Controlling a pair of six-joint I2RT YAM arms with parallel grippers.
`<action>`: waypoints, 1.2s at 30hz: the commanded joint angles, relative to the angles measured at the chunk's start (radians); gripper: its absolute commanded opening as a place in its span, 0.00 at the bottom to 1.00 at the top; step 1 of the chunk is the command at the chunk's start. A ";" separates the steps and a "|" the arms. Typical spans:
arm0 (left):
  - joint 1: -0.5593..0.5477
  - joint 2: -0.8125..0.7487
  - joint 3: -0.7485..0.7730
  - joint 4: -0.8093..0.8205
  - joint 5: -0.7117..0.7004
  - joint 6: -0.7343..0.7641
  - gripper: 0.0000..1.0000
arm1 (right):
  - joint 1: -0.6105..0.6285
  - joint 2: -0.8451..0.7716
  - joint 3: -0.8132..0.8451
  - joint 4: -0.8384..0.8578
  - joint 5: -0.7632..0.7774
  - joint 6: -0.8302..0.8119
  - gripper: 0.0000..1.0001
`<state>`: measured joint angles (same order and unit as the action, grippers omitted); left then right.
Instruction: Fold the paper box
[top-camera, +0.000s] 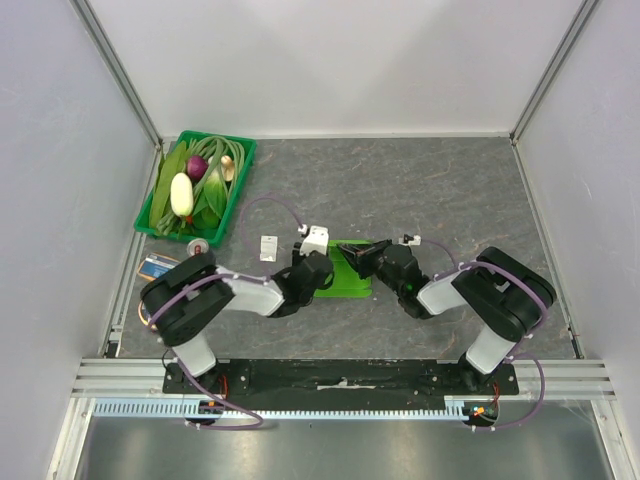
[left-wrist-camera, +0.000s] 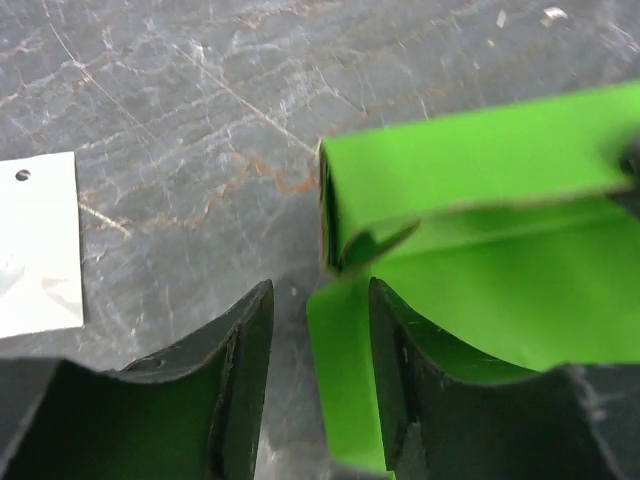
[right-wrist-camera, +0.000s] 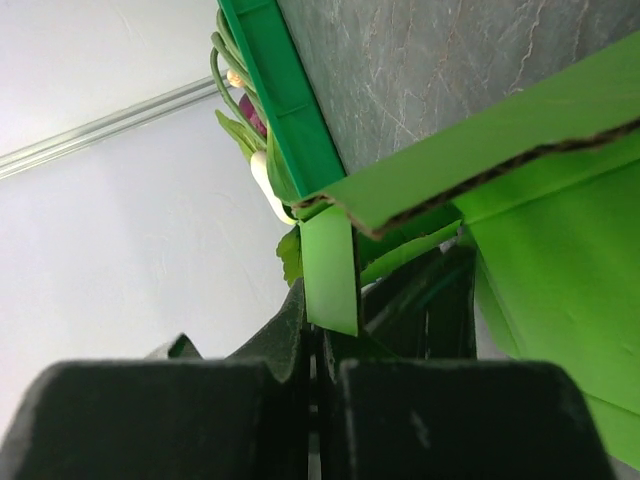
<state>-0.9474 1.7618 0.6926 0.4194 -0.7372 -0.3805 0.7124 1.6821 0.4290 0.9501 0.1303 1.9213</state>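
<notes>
Two grippers at the paper box (top-camera: 352, 282), centre of the table (top-camera: 450, 190).
Right gripper (right-wrist-camera: 322, 372) is pinched tight on a narrow tab, apparently anchoring the raised, creased panel (corrugated edge visible). Left gripper (left-wrist-camera: 320, 375) stands half-parted at the box's folded corner, gripping nothing; judged ready to take the lower flap lying between its fingers.

Bright, even overhead light is casting only soft shadows. Just ahead of the left gripper (left-wrist-camera: 318, 305), the paper box (left-wrist-camera: 480, 170) is showing blurred, its far-right edge smearing.
</notes>
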 joint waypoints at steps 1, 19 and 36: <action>0.009 -0.214 -0.119 0.062 0.211 0.002 0.51 | -0.013 0.021 -0.024 0.045 -0.034 -0.019 0.00; 0.111 -0.345 -0.269 0.298 0.409 0.160 0.44 | -0.037 0.031 -0.018 0.045 -0.072 -0.024 0.00; 0.147 -0.122 -0.120 0.363 0.380 0.226 0.29 | -0.028 0.028 -0.001 0.010 -0.075 -0.018 0.00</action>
<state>-0.8043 1.6199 0.5339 0.7105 -0.3126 -0.1921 0.6754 1.6985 0.4156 0.9871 0.0597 1.9110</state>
